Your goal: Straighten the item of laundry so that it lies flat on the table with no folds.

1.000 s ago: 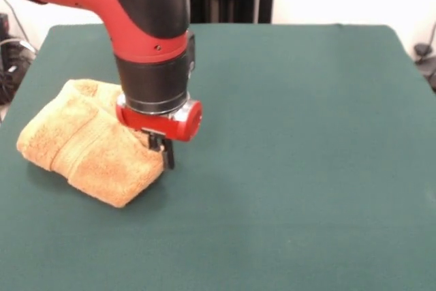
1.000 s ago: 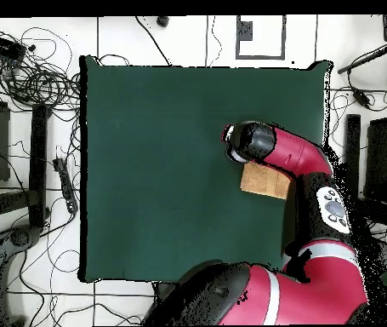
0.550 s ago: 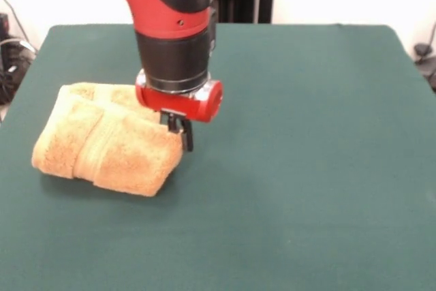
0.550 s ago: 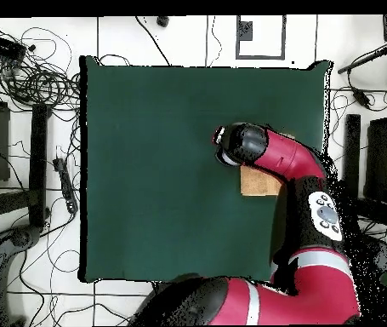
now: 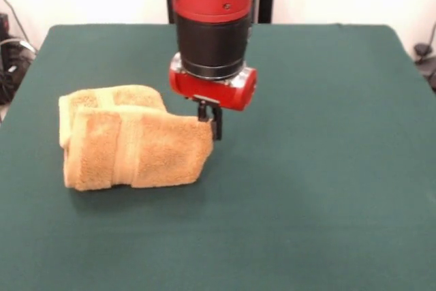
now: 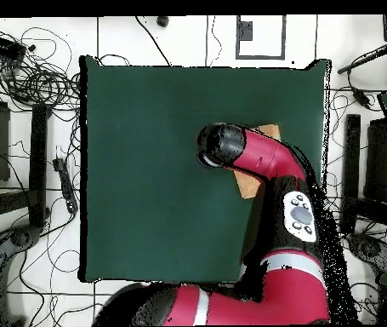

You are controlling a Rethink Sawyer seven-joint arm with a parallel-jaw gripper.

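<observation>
Pale tiled floor (image 6: pixel 128 38) strewn with black cables (image 6: pixel 35 81).

1. We see the end effector (image 5: pixel 212 119) farther toward the middle of the worktop (image 5: pixel 327 168) than a second ago, having travelled right in the front view.
2. The towel (image 5: pixel 136 146) has come along with it, dragged off its spot near the left edge.
3. The towel has also turned: its long side now runs nearly level across the front view, where earlier it sat slanted.
</observation>
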